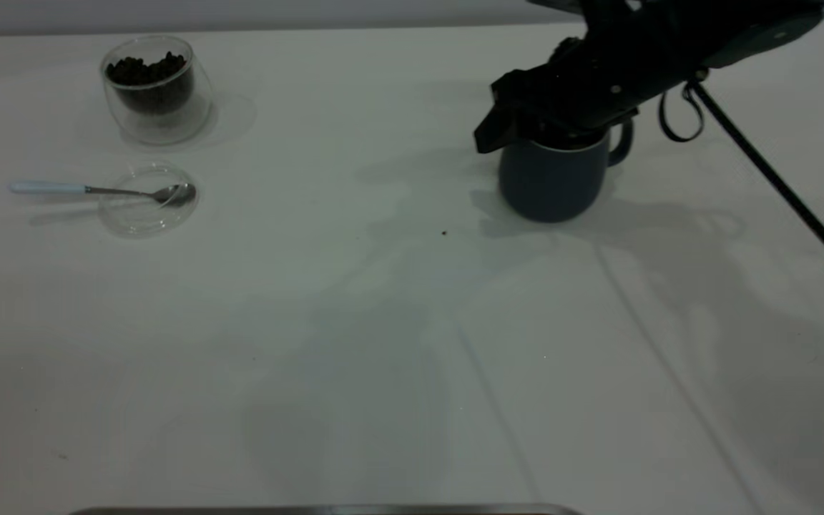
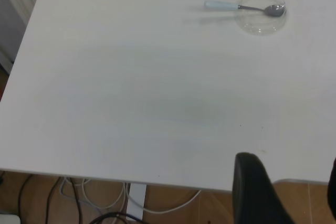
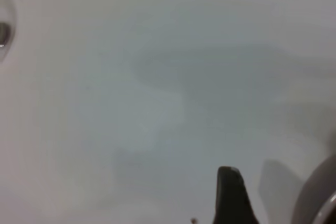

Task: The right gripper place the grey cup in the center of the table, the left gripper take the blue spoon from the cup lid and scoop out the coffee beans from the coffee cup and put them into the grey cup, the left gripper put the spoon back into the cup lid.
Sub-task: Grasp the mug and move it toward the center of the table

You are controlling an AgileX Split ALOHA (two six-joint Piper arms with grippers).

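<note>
The grey cup (image 1: 551,179) stands right of the table's (image 1: 355,322) middle, handle to the right. My right gripper (image 1: 526,132) hangs over its rim, one finger (image 3: 231,198) outside the cup wall (image 3: 320,198) with a gap between them, so it looks open. The blue spoon (image 1: 97,190) lies at the far left with its bowl on the cup lid (image 1: 147,204). The coffee cup (image 1: 158,89) with coffee beans (image 1: 146,70) stands behind them. My left gripper (image 2: 291,192) is open and empty over the table's near edge, far from the spoon (image 2: 241,7) and lid (image 2: 261,17).
A single stray bean (image 1: 444,232) lies on the table left of the grey cup. A black cable (image 1: 777,179) runs from the right arm across the table's right side. Wooden floor and cables (image 2: 105,203) show beyond the table's edge.
</note>
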